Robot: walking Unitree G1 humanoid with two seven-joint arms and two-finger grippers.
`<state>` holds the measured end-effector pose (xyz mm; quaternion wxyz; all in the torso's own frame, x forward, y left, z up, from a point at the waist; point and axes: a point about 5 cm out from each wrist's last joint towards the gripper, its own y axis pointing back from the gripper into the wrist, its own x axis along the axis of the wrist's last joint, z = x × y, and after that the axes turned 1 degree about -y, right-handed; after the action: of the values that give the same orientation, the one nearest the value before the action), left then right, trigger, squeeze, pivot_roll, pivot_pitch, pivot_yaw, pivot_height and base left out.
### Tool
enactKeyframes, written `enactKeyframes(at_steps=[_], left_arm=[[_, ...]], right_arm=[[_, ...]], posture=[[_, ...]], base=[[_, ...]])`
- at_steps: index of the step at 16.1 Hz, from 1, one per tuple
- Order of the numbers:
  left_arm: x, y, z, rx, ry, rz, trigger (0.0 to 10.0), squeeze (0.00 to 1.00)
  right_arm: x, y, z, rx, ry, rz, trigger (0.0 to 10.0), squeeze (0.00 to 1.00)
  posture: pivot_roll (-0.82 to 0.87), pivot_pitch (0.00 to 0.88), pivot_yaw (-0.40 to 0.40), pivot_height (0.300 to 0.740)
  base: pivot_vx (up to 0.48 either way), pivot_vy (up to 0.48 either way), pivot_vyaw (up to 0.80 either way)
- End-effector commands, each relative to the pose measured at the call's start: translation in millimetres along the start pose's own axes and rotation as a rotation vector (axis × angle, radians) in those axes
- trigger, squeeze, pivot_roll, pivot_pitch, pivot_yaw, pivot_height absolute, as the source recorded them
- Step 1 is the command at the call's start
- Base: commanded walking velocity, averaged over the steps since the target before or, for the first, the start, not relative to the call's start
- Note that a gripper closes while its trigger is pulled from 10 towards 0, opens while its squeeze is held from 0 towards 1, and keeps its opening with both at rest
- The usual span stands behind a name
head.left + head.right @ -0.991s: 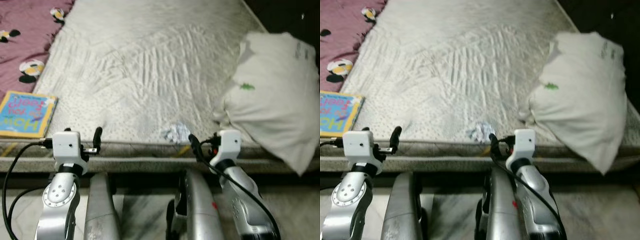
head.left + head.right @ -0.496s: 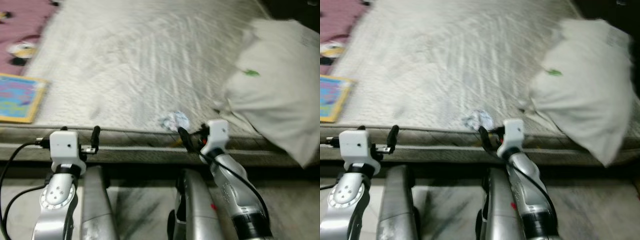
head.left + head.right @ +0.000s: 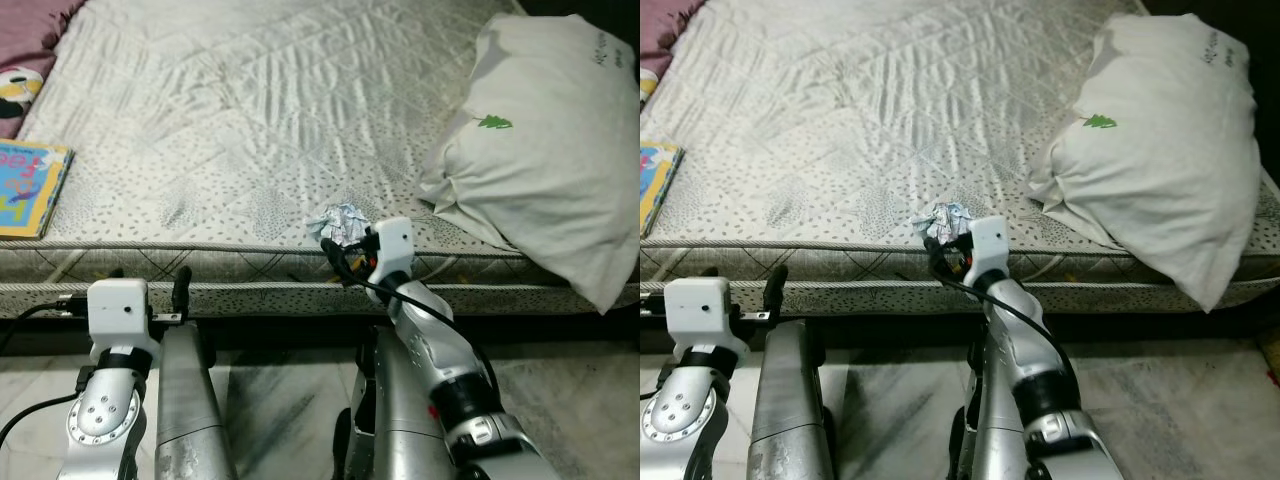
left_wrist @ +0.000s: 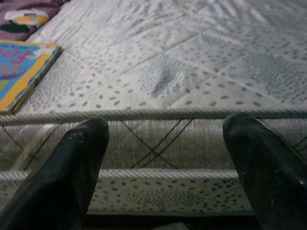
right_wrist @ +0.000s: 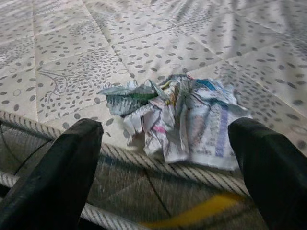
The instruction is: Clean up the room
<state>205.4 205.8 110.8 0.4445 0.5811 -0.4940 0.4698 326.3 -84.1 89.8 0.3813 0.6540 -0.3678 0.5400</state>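
Note:
A crumpled ball of printed paper (image 3: 335, 221) lies on the grey quilted mattress (image 3: 250, 110), right at its near edge. My right gripper (image 5: 165, 158) is open just in front of the paper (image 5: 175, 120), its two black fingers (image 5: 55, 177) spread a little narrower than the ball and level with the mattress piping. In the head views the right gripper (image 3: 945, 250) reaches up to the bed edge beside the paper (image 3: 943, 222). My left gripper (image 4: 163, 163) is open, held low facing the mattress side, with nothing between its fingers.
A large white pillow (image 3: 545, 150) rests on the right side of the bed. A colourful children's book (image 3: 28, 187) lies at the mattress's left edge, beside a maroon blanket (image 3: 30, 20). Marble floor (image 3: 270, 400) shows below, between my arms.
The head camera has shifted, so the bed sits differently in view. My right gripper has moved forward and down to the mattress edge, closing in on the paper ball. The left arm has dropped slightly.

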Motion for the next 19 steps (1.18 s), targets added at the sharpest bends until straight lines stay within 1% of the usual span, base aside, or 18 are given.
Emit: enactKeyframes(at_steps=[1, 4, 6, 8, 9, 10, 11, 12, 13, 14, 19], left_arm=[[2.6, 4.6, -1.1, 0.013, -0.008, 0.001, 10.0, 0.0], [4.2, 8.8, -1.6, 0.016, -0.011, -0.004, 10.0, 0.0], [9.5, 10.8, 0.0, 0.021, -0.007, 0.0, 10.0, 0.0], [12.7, 13.9, 0.2, 0.027, -0.002, 0.003, 10.0, 0.0], [13.1, 13.9, 0.4, 0.027, -0.001, 0.003, 10.0, 0.0], [10.3, 16.2, 0.8, 0.027, 0.002, -0.005, 10.0, 0.0], [7.8, 15.5, 1.9, 0.029, 0.005, -0.012, 10.0, 0.0], [8.6, 14.6, 2.5, 0.03, 0.007, -0.013, 10.0, 0.0], [10.4, 12.2, 3.3, 0.028, 0.008, -0.007, 10.0, 0.0], [11.0, 10.8, 3.3, 0.026, 0.008, -0.005, 10.0, 0.0], [11.4, 5.3, 5.9, 0.024, 0.016, 0.002, 10.0, 0.0]], right_arm=[[2.3, -3.7, 1.3, -0.003, 0.007, 0.014, 10.0, 0.0], [13.0, -23.5, -13.1, 0.002, 0.01, 0.045, 10.0, 0.0], [18.8, -38.6, -29.5, -0.021, -0.009, 0.044, 10.0, 0.0], [15.7, -44.8, -44.1, -0.024, -0.032, 0.013, 10.0, 0.0], [15.8, -45.0, -44.2, -0.024, -0.033, 0.013, 10.0, 0.0], [8.9, -45.7, -46.6, -0.053, -0.036, -0.031, 10.0, 0.0], [3.2, -45.6, -45.5, -0.093, -0.04, -0.071, 1.8, 0.0], [1.7, -45.8, -45.4, -0.104, -0.032, -0.081, 0.1, 0.0], [0.3, -45.9, -45.4, -0.108, -0.044, -0.095, 0.0, 0.0], [-0.7, -45.8, -44.6, -0.114, -0.029, -0.106, 0.0, 0.0], [-6.8, -43.2, -37.6, -0.134, -0.022, -0.133, 0.0, 0.0]], posture=[[0.2, 0.225, -0.132, 0.481], [0.21, 0.241, -0.139, 0.481], [0.23, 0.252, -0.144, 0.481], [0.23, 0.261, -0.148, 0.481], [0.23, 0.267, -0.15, 0.481], [0.22, 0.265, -0.155, 0.481], [0.22, 0.261, -0.156, 0.481], [0.22, 0.261, -0.156, 0.481], [0.21, 0.254, -0.156, 0.481], [0.21, 0.254, -0.155, 0.481], [0.21, 0.234, -0.159, 0.481]], base=[[0.0, 0.0, 0.0], [0.0, 0.0, 0.0], [0.0, 0.0, 0.0], [0.0, 0.0, 0.0], [0.0, 0.0, 0.0], [0.0, 0.0, 0.0], [0.0, 0.0, 0.0], [0.0, 0.0, 0.0], [0.0, 0.0, 0.0], [0.0, 0.0, 0.0], [0.0, 0.0, 0.0]])
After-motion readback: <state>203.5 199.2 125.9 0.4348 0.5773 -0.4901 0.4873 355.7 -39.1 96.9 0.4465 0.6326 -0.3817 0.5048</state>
